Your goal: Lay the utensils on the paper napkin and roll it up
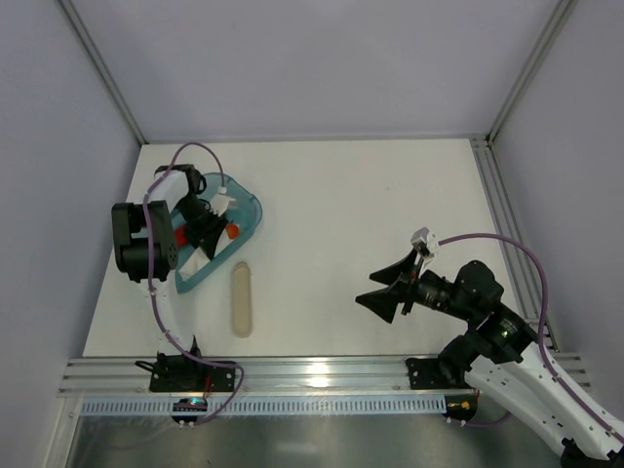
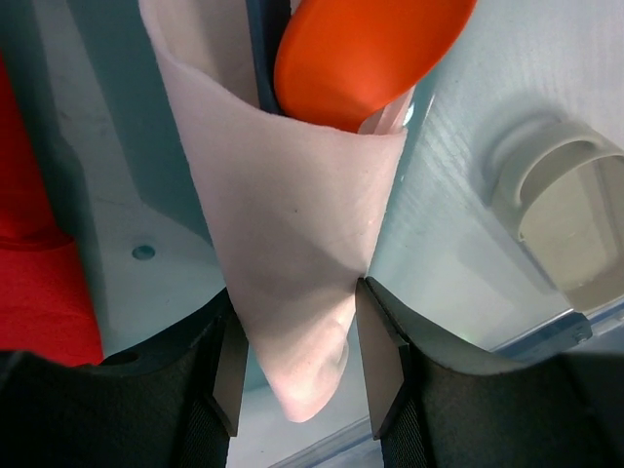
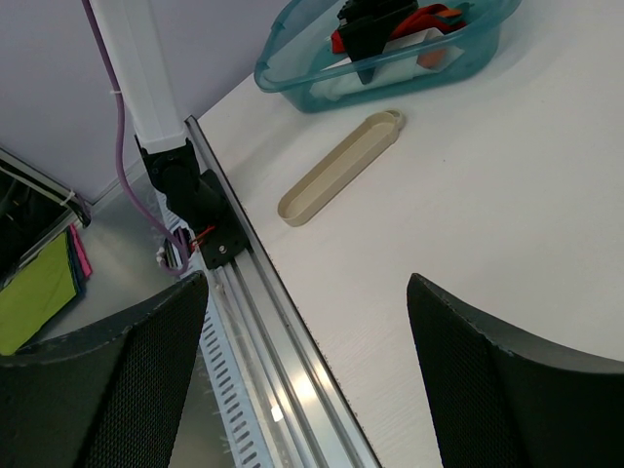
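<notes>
**Left hand pinching napkin inside tray; right hand idle and spread**

Containers first. The teal tray (image 1: pixel 252 207) sits at the left of the tabletop (image 1: pixel 361 214), and your left hand (image 2: pixel 300 375) is down inside it. In the tray are the napkin (image 2: pixel 292 244) and the orange utensil (image 2: pixel 366 54). Just beside the tray, on the near side, a long beige case (image 1: pixel 242 299) lies open-side up on the bare tabletop. The right wrist view shows nothing in it.

Materials and shapes. The tray is see-through plastic with a rounded rim. The napkin is thin, matte paper, folded into a narrowing wedge. The utensil's end is glossy, smooth and rounded, and its lower edge is hidden behind the napkin's top edge. The case is slim with rounded ends.

Hands. Your left hand is pressed onto the narrow lower part of the napkin, one pad on each side of it. Your right hand (image 1: pixel 370 289) is spread wide with nothing between the fingers, over the tabletop well apart from the tray.

View differences. Only the left wrist view shows the pinch itself, while the top view shows just white paper and an orange spot under the arm. A red shape (image 2: pixel 39 273) fills that wrist view's left edge, and you cannot tell what it is.
</notes>
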